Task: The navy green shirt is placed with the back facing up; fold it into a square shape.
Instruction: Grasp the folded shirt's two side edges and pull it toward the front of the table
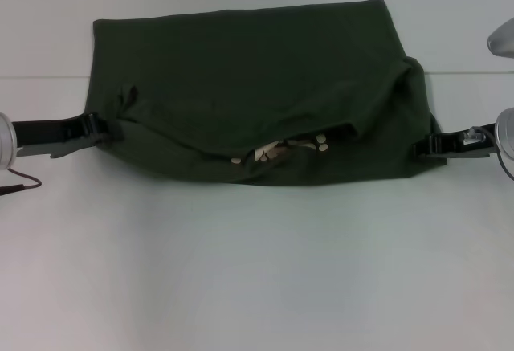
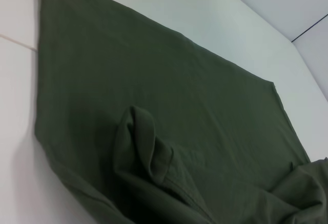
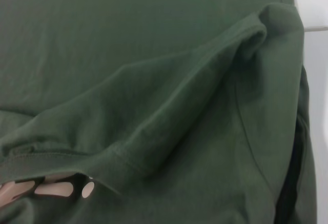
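Note:
The navy green shirt (image 1: 257,70) lies spread across the middle of the white table (image 1: 257,271), partly folded. A flap sags along its near side. Parts of a pale print (image 1: 281,150) show in a gap under the flap, and also in the right wrist view (image 3: 51,188). My left gripper (image 1: 112,130) is at the shirt's left edge, shut on the fabric where it bunches (image 2: 143,147). My right gripper (image 1: 422,146) is at the shirt's right edge, closing on the fabric. One of its dark fingers (image 3: 289,193) shows along the cloth's border.
A seam line (image 1: 48,76) crosses the table behind both arms. A thin cable (image 1: 20,184) hangs by my left wrist. A grey metal object (image 1: 502,39) sits at the far right edge. Bare white table lies in front of the shirt.

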